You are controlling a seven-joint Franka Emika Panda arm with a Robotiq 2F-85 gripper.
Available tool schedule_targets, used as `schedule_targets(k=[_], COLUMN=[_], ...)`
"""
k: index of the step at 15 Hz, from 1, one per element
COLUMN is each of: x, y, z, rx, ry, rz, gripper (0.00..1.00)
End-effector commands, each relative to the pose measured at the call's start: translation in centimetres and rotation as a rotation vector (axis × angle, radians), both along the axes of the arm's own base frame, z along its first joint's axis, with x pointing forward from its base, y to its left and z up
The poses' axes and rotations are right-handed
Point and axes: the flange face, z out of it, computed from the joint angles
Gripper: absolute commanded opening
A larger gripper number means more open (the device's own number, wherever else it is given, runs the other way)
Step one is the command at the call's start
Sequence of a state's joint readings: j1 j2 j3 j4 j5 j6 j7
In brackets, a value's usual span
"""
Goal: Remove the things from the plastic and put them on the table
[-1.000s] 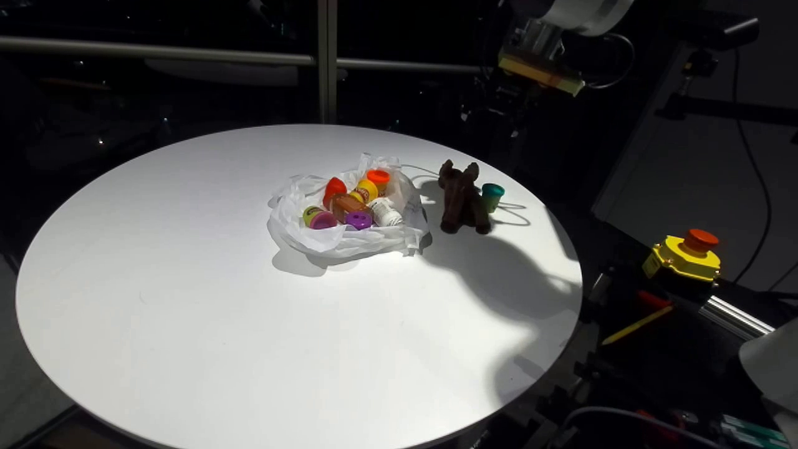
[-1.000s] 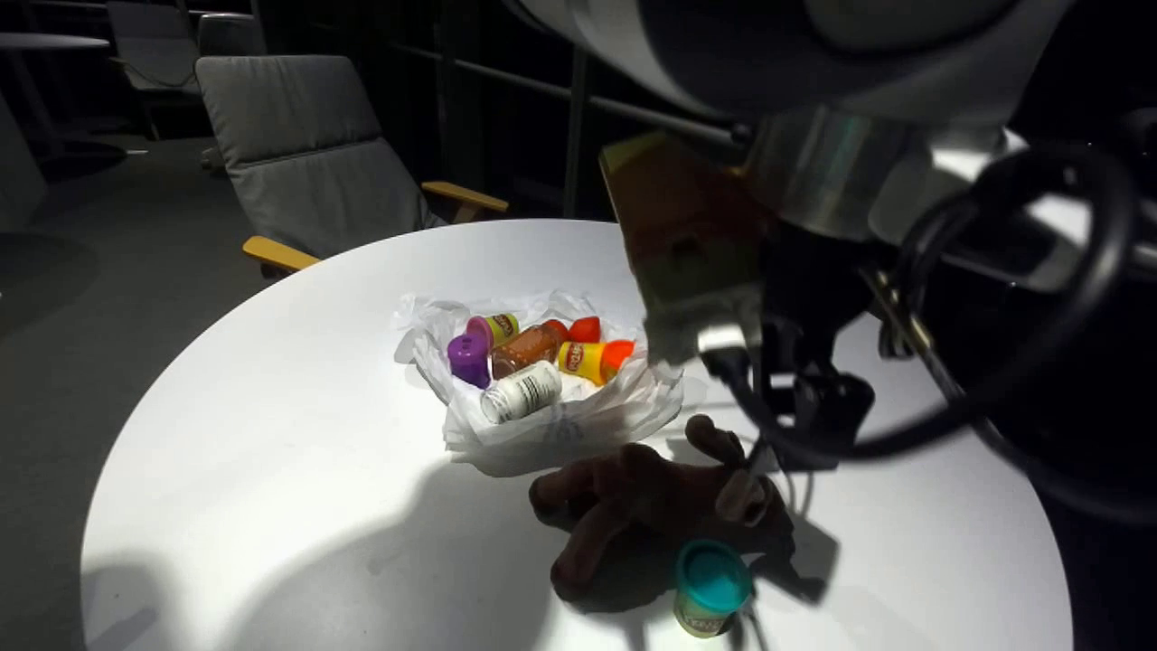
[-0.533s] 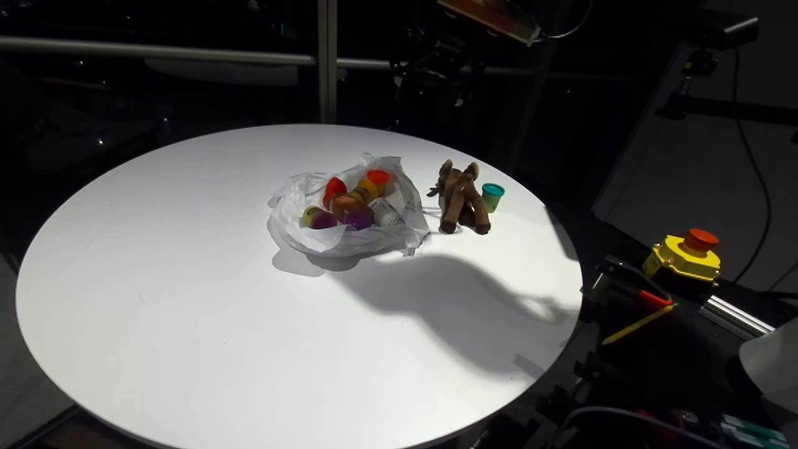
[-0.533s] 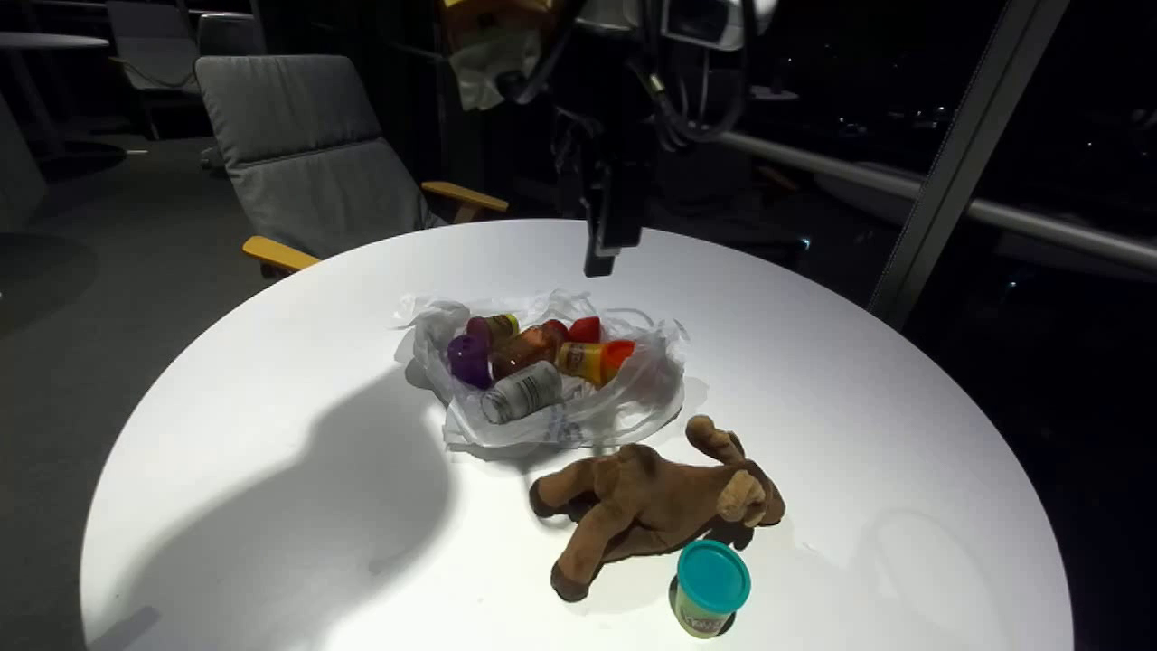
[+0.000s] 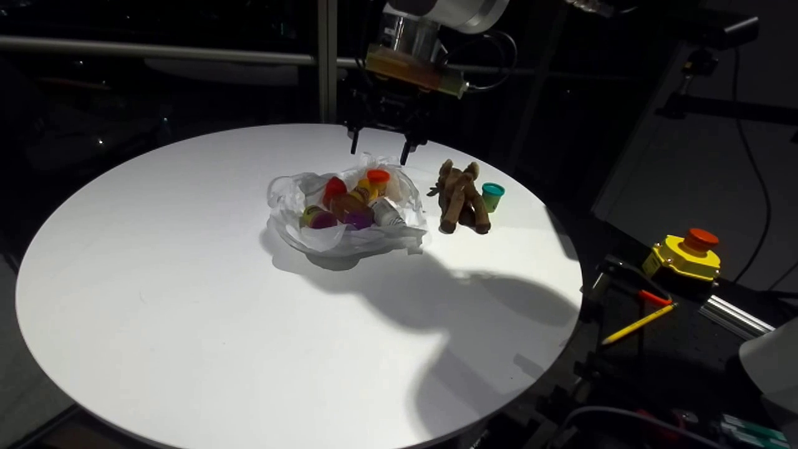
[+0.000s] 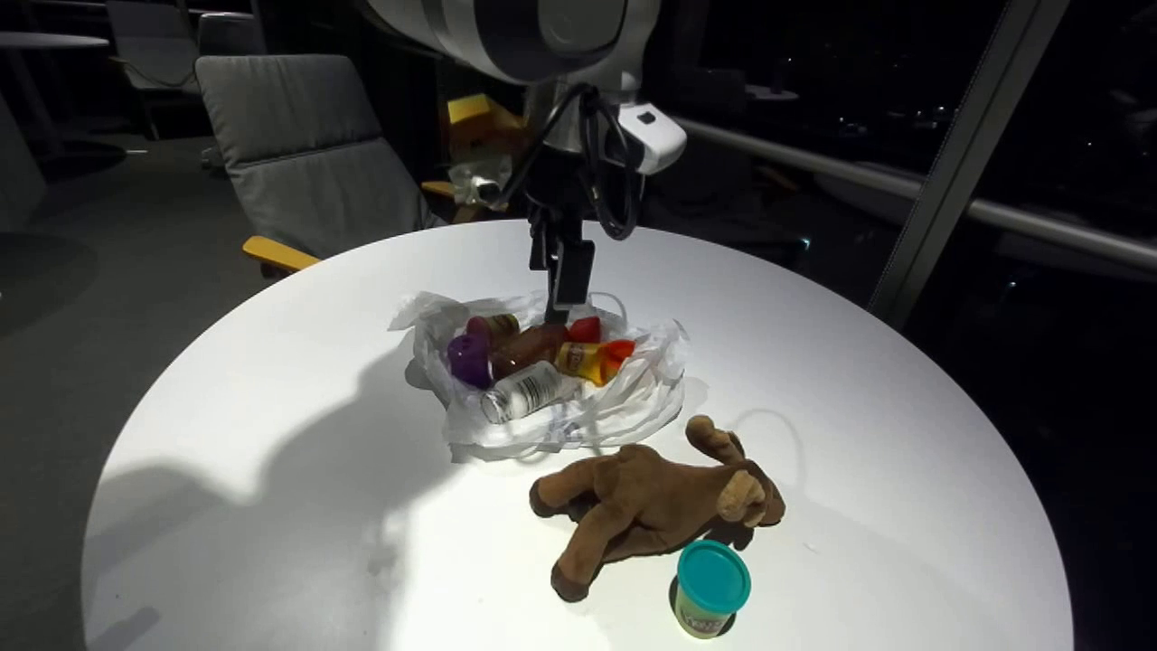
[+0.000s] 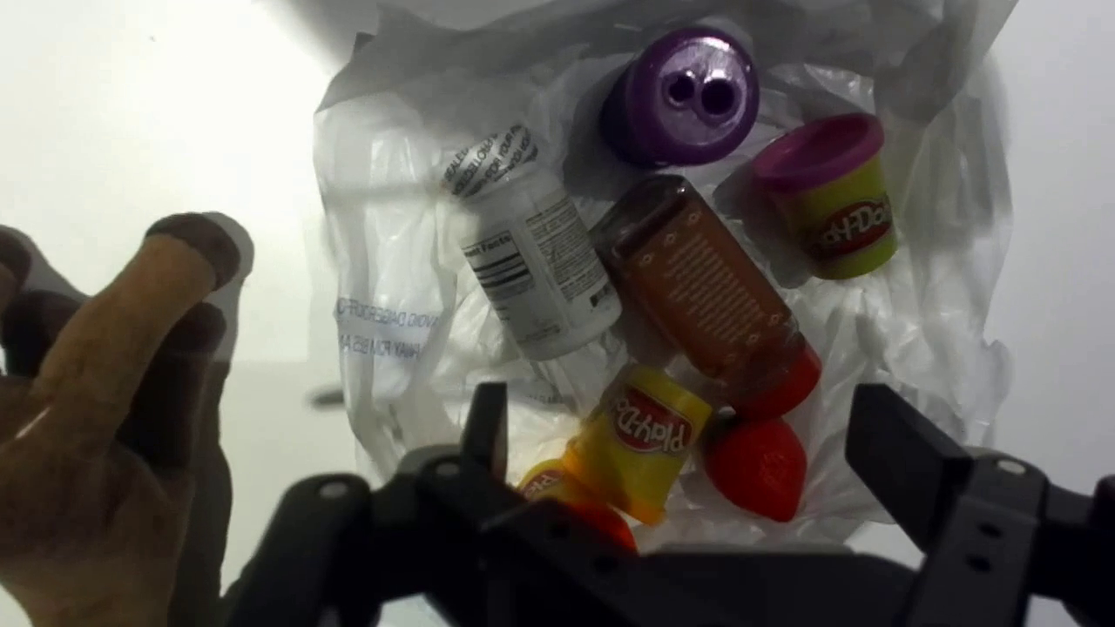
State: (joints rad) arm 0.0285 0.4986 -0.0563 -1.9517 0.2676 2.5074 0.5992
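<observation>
A crumpled white plastic bag lies spread on the white table. In it lie a white bottle, a brown bottle with a red cap, a purple item, a pink-lidded Play-Doh tub, yellow Play-Doh tubs with orange parts, and a red strawberry-shaped piece. My gripper is open and empty, jaws wide apart. It hangs above the bag's far side in an exterior view. In the wrist view it partly hides a yellow-orange tub.
A brown plush animal lies beside the bag, with a teal-lidded tub standing next to it on the table. An emergency stop button and a pencil are beyond the table's edge. A grey chair stands behind the table.
My gripper has swung from above the plush animal's side to over the bag, rising and then coming down, still empty. The arm's shadow has shifted. The items in the bag have not moved.
</observation>
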Motion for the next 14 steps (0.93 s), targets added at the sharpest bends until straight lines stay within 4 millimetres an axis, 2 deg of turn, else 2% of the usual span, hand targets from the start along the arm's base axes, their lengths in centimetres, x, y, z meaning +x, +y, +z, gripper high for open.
schedule_targets(k=[1,7,14], x=[3.2,5.7,7.5], y=[-1.7,-4.2,-6.3], z=[-2.8,-6.3,-8.0], rx=[0.002,-0.019,-0.051], ry=[0.035,0.079,0.101], rz=[-0.092,-0.188,-0.274], gripper=[1.0,1.0,1.0])
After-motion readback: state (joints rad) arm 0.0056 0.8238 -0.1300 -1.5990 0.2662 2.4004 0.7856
